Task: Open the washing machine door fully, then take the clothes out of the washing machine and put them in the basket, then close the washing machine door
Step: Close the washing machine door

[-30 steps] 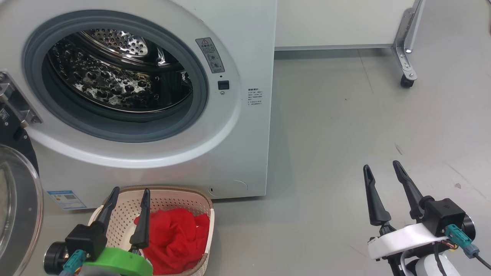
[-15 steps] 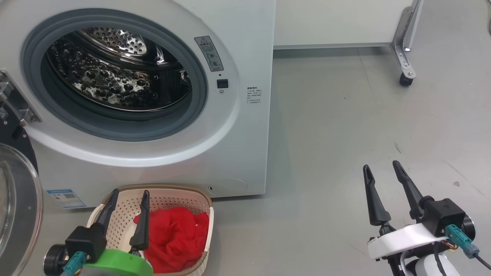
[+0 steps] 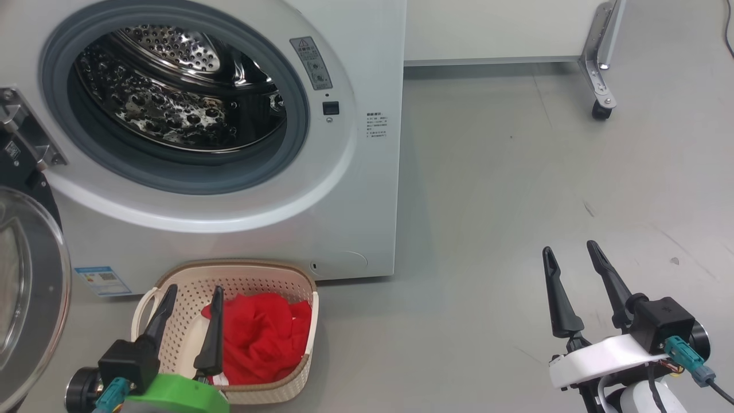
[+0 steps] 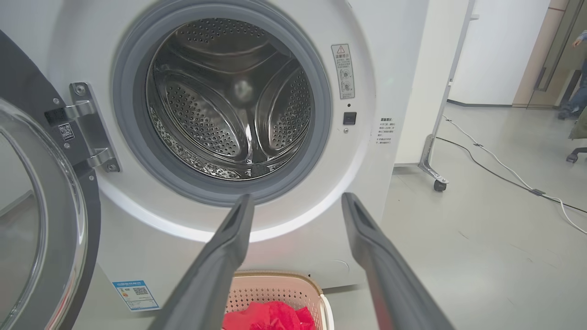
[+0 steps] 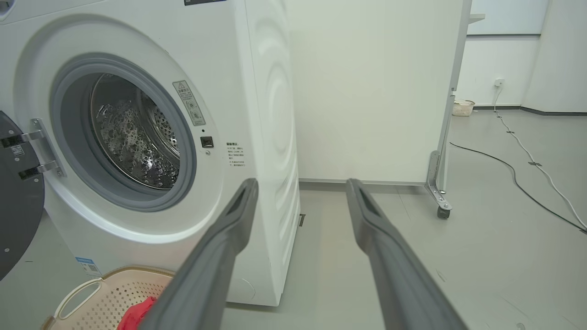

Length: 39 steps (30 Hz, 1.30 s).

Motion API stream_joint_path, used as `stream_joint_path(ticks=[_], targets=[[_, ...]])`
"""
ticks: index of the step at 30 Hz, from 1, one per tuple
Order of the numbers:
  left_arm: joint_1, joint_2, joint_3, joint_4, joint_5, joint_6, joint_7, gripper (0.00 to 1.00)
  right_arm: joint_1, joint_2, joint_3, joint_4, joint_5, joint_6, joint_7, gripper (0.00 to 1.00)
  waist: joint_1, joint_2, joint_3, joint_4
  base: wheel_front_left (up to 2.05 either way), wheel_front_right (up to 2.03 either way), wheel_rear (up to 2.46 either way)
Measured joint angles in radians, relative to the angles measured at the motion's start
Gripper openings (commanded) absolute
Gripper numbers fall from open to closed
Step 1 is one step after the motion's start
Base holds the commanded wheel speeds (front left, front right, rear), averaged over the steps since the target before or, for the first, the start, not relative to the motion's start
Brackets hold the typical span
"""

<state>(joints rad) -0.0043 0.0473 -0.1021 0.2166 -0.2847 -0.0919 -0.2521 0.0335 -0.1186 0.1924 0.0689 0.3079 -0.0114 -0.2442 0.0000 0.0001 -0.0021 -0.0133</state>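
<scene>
Head view. The drum [image 3: 172,97] of the machine [image 3: 367,189] is seen empty. The clothes [image 3: 261,338] are heaped in the basket [image 3: 241,267], set on the floor below the opening. The door [image 3: 31,298] is swung open, hinged at the opening's left side. The left gripper [image 3: 194,291] and right gripper [image 3: 569,248] are spread wide and empty. The door lies just left of the left gripper, the nearer of the 2. Closing the door is judged the 1 remaining step.
</scene>
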Motion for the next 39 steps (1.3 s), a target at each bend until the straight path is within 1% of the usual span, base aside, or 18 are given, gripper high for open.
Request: stream_joint_path(ticks=[9,14,18,19,21,23,39], targets=[[0.0,0.0,0.0,-0.003,-0.007,0.0,0.0,1.0,0.0,0.0,0.004,0.0,0.0,0.0,0.0,1.0,0.0,0.0,-0.002,0.002,-1.3,1.3,0.0],[0.0,0.001,-0.001,-0.002,0.009,0.012,0.0,1.0,0.0,0.0,0.007,0.001,0.0,0.0,0.0,1.0,0.0,0.0,-0.003,0.003,-1.22,1.22,0.0],[0.0,0.001,-0.004,0.0,0.013,0.012,0.0,1.0,0.0,0.0,0.009,0.002,0.0,0.0,0.0,1.0,0.0001,0.0,-0.004,0.003,-1.05,1.05,0.0],[0.0,0.0,-0.004,0.003,0.003,0.012,0.0,1.0,0.0,0.0,0.009,0.002,0.0,0.0,0.0,1.0,0.0,0.0,-0.004,0.003,-0.95,0.95,0.0],[0.004,0.0,-0.006,0.002,-0.052,0.002,0.0,1.0,0.0,0.0,0.01,0.002,0.0,0.0,0.0,1.0,0.0,0.0,-0.005,0.003,-0.88,0.88,0.0],[0.005,0.0,-0.005,0.002,-0.074,0.002,0.0,1.0,0.0,0.0,0.011,0.002,0.0,0.0,0.0,1.0,0.0,0.0,-0.005,0.003,-0.81,0.81,0.0],[0.005,0.0,-0.006,-0.008,-0.075,0.0,0.001,1.0,0.001,0.0,0.011,0.002,0.0,0.0,0.0,1.0,0.0,0.0,-0.001,0.004,-0.44,0.44,0.0]])
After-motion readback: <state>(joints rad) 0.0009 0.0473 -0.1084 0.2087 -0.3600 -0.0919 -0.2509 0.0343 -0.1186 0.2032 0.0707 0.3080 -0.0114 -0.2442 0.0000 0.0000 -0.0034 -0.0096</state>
